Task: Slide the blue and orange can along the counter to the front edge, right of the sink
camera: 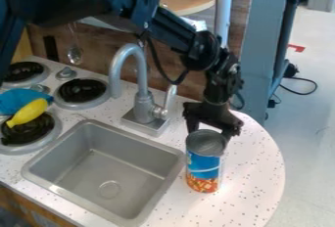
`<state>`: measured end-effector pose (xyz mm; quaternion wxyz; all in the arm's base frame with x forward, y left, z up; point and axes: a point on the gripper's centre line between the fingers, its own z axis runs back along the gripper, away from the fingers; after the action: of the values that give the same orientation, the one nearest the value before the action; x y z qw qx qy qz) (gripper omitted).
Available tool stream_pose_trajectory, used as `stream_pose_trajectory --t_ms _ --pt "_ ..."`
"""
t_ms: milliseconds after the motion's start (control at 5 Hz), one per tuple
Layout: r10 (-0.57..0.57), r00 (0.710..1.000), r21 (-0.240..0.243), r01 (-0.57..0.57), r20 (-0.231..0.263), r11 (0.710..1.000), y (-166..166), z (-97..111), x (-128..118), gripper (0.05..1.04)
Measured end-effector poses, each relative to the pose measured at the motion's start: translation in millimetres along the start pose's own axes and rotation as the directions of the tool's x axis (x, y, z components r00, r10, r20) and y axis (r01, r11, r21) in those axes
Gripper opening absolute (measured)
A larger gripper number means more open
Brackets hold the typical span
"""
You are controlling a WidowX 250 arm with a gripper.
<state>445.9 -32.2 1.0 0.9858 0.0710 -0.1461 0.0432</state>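
Observation:
The black gripper (210,127) hangs over the counter to the right of the sink, right at the top rim of a tall can (203,167). The can stands upright, with a bare grey metal top and a blue label showing orange food at its lower part. Its top covers part of the gripper from this view. I cannot tell whether the can is held or whether its base rests on the counter.
The metal sink (105,172) lies left of the can, with a tall faucet (142,86) behind it. Farther left, a yellow object (28,112) and a blue one (19,101) lie by the stove burners (82,91). The speckled counter (255,172) has a rounded right edge.

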Motion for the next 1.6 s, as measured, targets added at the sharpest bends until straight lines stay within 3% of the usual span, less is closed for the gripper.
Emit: stream_pose_trajectory --t_ms 400,1600 --pt "-0.011 1.0 -0.008 0.011 -0.003 1.0 -1 10 -16 1.0" --pt "-0.117 0.993 -0.072 0.114 -0.032 0.991 -29 31 -96 1.0"
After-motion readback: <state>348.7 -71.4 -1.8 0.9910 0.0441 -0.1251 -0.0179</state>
